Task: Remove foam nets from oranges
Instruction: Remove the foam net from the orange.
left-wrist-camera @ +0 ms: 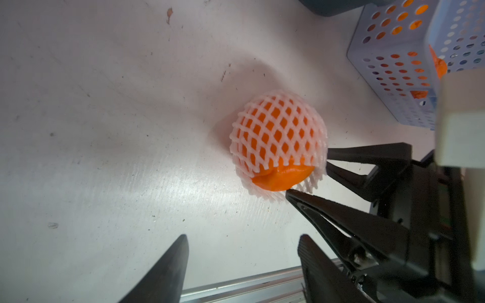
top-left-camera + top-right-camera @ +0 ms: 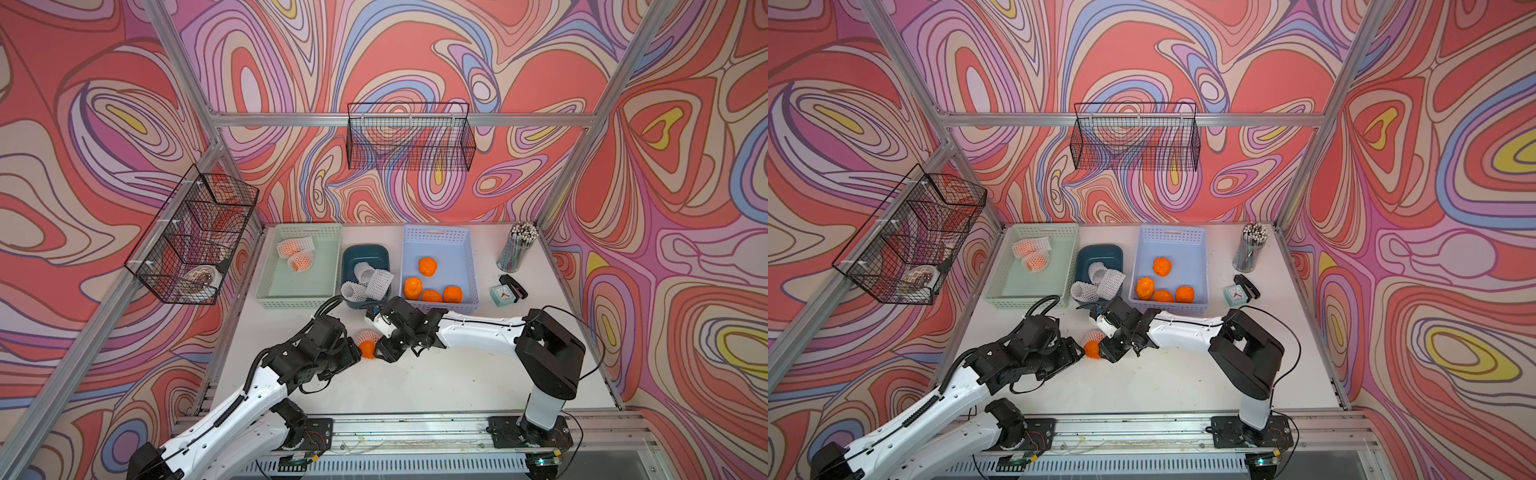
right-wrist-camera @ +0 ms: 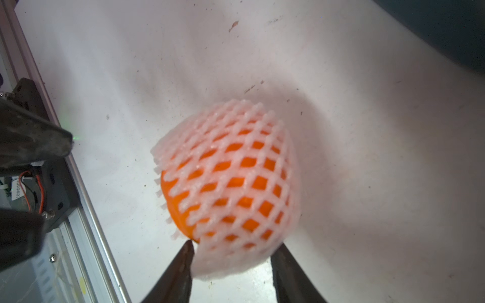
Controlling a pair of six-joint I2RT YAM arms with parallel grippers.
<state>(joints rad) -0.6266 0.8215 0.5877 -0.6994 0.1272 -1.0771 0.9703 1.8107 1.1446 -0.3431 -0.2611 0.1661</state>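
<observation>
White arms (image 2: 478,328), black joints (image 2: 548,353), cables (image 2: 598,340)

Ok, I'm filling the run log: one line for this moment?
left gripper: open, empty | right gripper: jaws astride foam net rim, grip unclear | orange: mostly netted, on table

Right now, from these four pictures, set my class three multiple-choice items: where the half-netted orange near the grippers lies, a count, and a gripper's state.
1. The round orange half inside its white foam net lies: A in a basket; B lifted in the air; C on the white tabletop.
2. Bare oranges in the pale blue perforated plastic basket: A two; B four; C seven.
3. The left gripper is: A open, empty; B shut on net; C shut on fruit.
Answers: C, both wrist views show it resting on the table; B, four show in both top views; A, its fingers stand apart with nothing between.
</observation>
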